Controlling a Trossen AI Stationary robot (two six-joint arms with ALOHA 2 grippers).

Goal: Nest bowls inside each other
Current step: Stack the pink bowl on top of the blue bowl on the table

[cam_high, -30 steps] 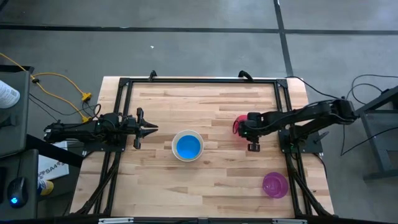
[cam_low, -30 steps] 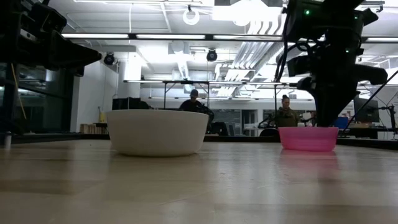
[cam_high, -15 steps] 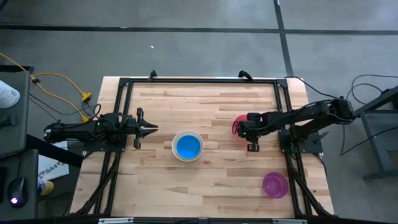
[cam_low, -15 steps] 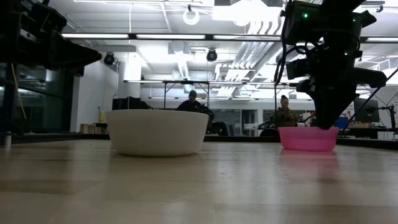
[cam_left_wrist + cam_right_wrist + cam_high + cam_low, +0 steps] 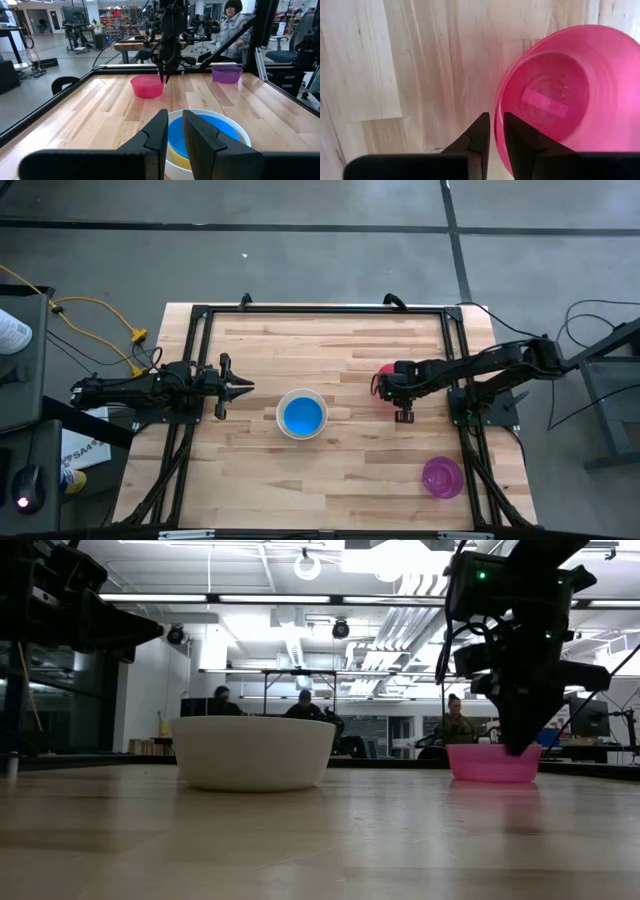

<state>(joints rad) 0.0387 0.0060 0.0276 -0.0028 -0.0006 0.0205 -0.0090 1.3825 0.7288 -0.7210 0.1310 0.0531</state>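
Observation:
A white bowl (image 5: pixel 280 413) stands mid-table with a yellow bowl (image 5: pixel 177 159) and a blue bowl (image 5: pixel 302 416) nested in it. The pink bowl (image 5: pixel 381 378) rests on its base to the right of them. A purple bowl (image 5: pixel 442 477) sits near the front right corner. My right gripper (image 5: pixel 496 125) points down over the pink bowl's near right rim. It is open by a narrow gap, with one fingertip inside the rim and one outside. My left gripper (image 5: pixel 248 388) hovers level at the table's left, narrowly open and with nothing in it. My right gripper comes at the pink bowl's rim (image 5: pixel 496 112) from above, its fingertips (image 5: pixel 519 747) level with that rim. I cannot tell whether they touch it. The bowl stands flat on the table.
A black metal frame (image 5: pixel 320 310) runs round the wooden tabletop. Bare wood lies between the white bowl and the pink bowl. People sit in the room beyond the table (image 5: pixel 232 25).
My right gripper has sunk a little toward the pink bowl's rim and drifted slightly toward the table's left. Its finger gap is unchanged, and the bowls have stayed where they were.

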